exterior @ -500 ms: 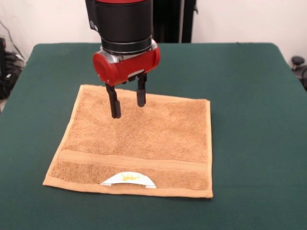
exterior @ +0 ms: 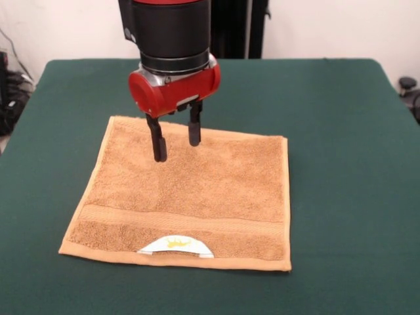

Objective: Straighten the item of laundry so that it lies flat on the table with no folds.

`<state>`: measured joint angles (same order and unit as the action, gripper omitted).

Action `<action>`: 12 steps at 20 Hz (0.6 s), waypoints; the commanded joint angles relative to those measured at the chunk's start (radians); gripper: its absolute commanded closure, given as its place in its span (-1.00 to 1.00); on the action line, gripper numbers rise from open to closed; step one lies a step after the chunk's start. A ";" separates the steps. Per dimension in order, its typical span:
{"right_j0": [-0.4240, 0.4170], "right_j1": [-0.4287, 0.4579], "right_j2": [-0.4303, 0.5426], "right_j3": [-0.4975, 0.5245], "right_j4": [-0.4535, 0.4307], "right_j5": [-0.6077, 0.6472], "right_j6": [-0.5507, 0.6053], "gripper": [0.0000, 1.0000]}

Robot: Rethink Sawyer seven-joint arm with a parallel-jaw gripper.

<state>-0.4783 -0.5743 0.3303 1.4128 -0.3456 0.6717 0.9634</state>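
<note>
The tan-orange terry towel [exterior: 190, 193] lies spread flat on the dark green table [exterior: 348, 164], roughly square, with a woven band near its front edge and a white label with a yellow mark [exterior: 175, 245] at that edge. My gripper [exterior: 176, 147] hangs from the red and black arm above the towel. Its two black fingers are apart, with nothing between them. The tips hang above the towel surface; I cannot tell how far.
Green table surface extends on all sides of the towel. A white wall and dark stand are behind the table, and cables lie off the left edge [exterior: 10, 92].
The gripper has shifted very slightly; the towel has not moved.
</note>
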 commanded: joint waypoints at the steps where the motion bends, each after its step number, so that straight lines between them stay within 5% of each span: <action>1: 0.070 -0.073 0.030 0.147 0.054 0.045 0.177 -1.00; 12: 0.099 -0.086 0.004 0.164 0.071 0.008 0.193 -1.00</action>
<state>-0.4201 -0.6726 0.3119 1.4447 -0.3176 0.6717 0.9634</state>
